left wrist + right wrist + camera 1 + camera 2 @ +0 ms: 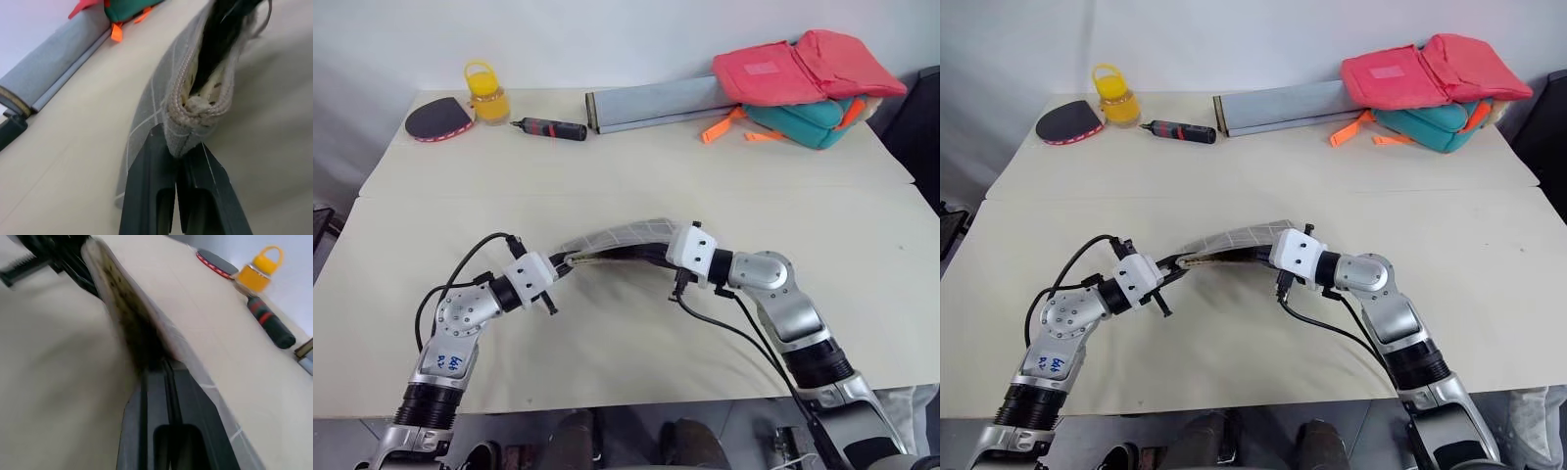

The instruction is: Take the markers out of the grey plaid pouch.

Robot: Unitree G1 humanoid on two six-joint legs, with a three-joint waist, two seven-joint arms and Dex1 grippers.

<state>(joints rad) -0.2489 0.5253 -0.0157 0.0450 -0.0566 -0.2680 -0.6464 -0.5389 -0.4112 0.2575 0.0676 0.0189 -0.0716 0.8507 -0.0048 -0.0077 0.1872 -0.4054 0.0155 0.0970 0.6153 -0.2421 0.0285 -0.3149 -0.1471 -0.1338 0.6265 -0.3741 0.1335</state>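
Note:
The grey plaid pouch (pixel 622 235) hangs arched above the table, stretched between my two grippers. My left gripper (pixel 178 152) is shut on the pouch's zipper end (pixel 195 110), pinching the fabric corner. From the other side, my right gripper (pixel 154 364) reaches into the pouch's open mouth with its fingers together. Its tips are buried in the dark tan-lined inside (pixel 132 318), so I cannot tell whether they hold anything. The markers are hidden.
Along the back of the table lie a black-and-red screwdriver (pixel 551 128), a yellow jar (pixel 487 95), a dark paddle (pixel 437 118) and a long grey box (pixel 661 102). A pink bag (pixel 803 67) rests on a teal bag (pixel 813 122) at the back right.

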